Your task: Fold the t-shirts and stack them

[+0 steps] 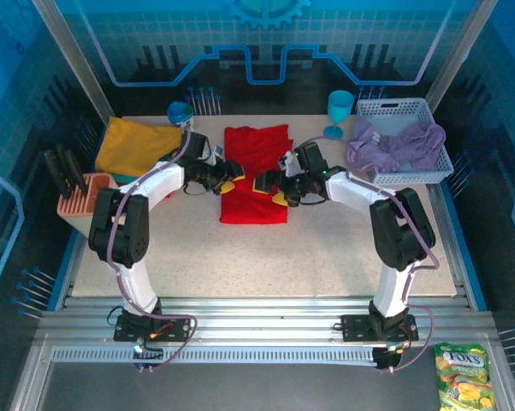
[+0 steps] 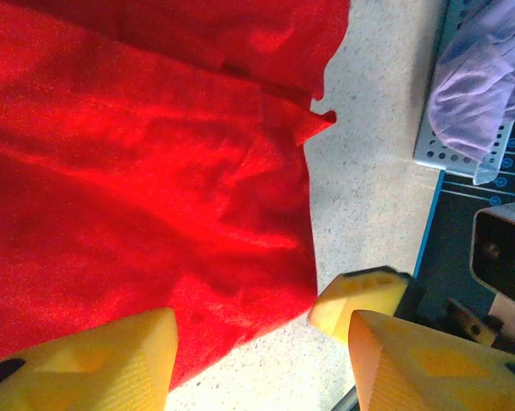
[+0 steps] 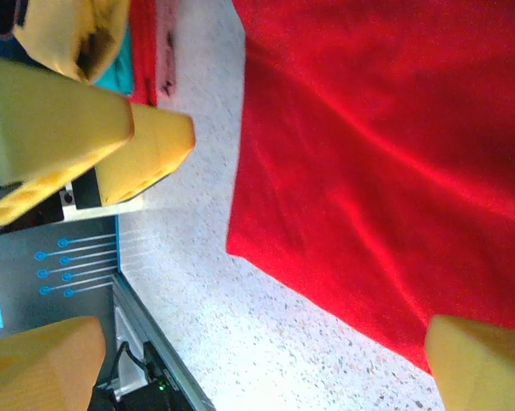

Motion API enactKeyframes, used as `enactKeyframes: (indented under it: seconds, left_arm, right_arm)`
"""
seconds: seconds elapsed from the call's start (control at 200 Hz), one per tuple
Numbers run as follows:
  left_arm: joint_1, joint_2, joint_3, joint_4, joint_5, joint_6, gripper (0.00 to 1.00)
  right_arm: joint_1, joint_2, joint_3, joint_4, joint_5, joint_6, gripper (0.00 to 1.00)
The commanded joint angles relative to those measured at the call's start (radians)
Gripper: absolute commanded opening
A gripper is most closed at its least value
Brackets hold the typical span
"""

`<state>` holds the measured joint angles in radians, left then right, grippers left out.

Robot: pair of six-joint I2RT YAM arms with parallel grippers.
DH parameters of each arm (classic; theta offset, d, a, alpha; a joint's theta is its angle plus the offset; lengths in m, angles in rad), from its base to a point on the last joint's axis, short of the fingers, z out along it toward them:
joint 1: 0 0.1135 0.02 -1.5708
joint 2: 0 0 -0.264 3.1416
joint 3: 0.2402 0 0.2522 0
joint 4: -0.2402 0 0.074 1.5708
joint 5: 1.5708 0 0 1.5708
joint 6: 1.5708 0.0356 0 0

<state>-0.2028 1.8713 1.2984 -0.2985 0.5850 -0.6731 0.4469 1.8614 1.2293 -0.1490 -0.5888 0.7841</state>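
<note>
A bright red t-shirt lies partly folded at the table's middle. My left gripper hovers part open over its left side and my right gripper open over its right side, the two close together. In the left wrist view the red cloth lies ahead of the part-open left gripper, with bare table between the fingers. In the right wrist view the red shirt's corner lies ahead of the open right gripper. A lavender t-shirt sits crumpled in the basket. A folded mustard-yellow shirt tops a stack at the back left.
The white lattice basket stands at the back right. A teal goblet stands beside it and a blue cup behind the yellow stack. A peach rack sits at the left edge. A snack bag lies off the table, front right.
</note>
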Motion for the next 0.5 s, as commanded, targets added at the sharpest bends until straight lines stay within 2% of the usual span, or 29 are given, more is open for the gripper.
enactKeyframes:
  seconds: [0.0,0.12,0.3,0.495]
  left_arm:
    - [-0.011,0.049,-0.031,0.058,0.018,-0.027,0.55]
    - [0.002,0.079,-0.058,0.048,-0.013,0.0,0.55]
    - [0.03,0.103,-0.07,0.018,-0.03,0.04,0.54]
    - [0.045,0.023,-0.012,-0.08,-0.025,0.102,0.54]
  right_arm:
    - [0.006,0.044,-0.049,0.121,-0.01,0.045,0.97]
    - [-0.005,0.08,-0.099,0.161,-0.002,0.039,0.97]
    - [-0.022,0.109,-0.106,0.116,0.021,-0.003,0.97]
    - [-0.031,0.016,-0.068,0.027,0.035,-0.055,0.98]
